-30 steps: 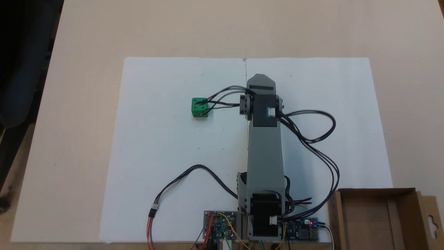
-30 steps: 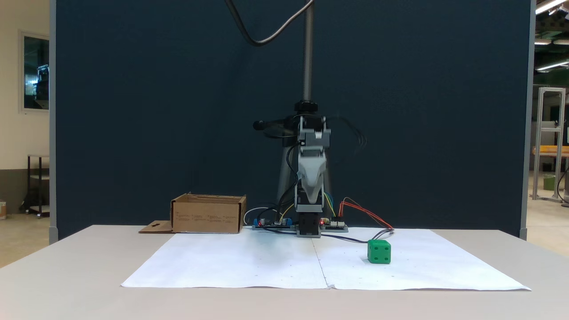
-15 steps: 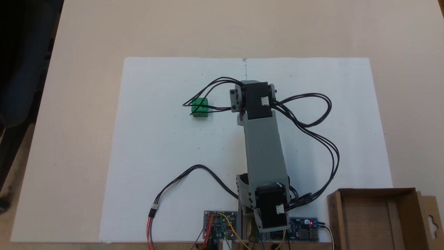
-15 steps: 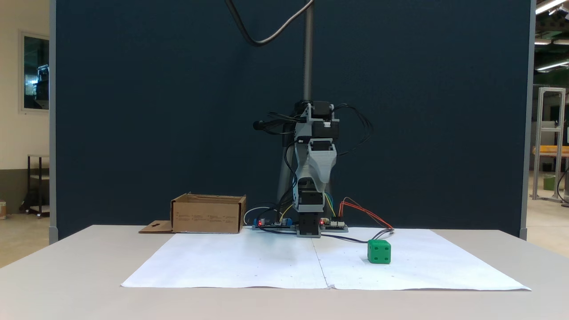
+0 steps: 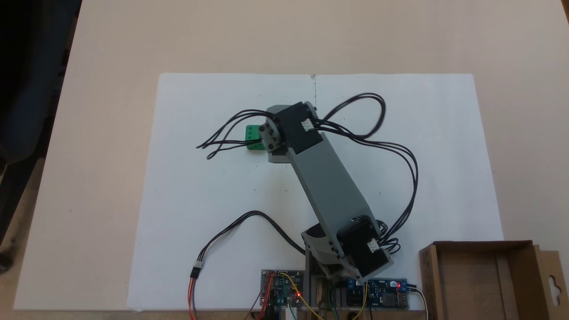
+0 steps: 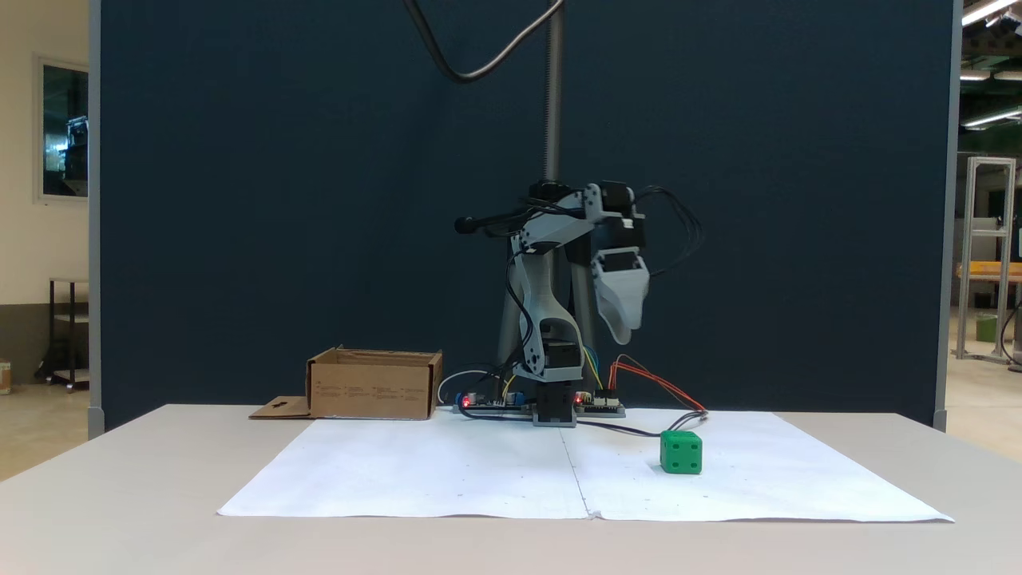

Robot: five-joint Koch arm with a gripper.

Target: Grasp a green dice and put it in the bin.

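Looking at the white paper sheet point(image 5: 213, 178) as our landmark, we are seeing the green dice point(image 6: 681, 453) sitting on it, toward the sheet's right half in the fixed view from the front, and toward the far left part in the fixed view from above point(image 5: 252, 138); in that view from above the arm's wrist housing and a loop of black cables point(image 5: 222, 142) are covering part of the dice. The arm point(image 5: 329, 195) is leaning diagonally over the sheet from its base at the sheet's near edge; the gripper point(image 6: 627, 326) is hanging high above the sheet, pointing downward, well apart from the dice and to its left in the front view; we are seeing a single pale tapered tip there, so we cannot tell whether the fingers are apart or together, and nothing is showing between them. The bin point(image 6: 374, 385) is standing just off the sheet's back left corner in the front view, its flap lying flat on the table point(image 6: 120, 495) beside it; from above the bin point(image 5: 538, 284) is sitting off the sheet's lower right corner, open side up; its bare floor is showing. Circuit boards point(image 5: 282, 286) with lit red lights are lying along the sheet's edge beside the arm's base.
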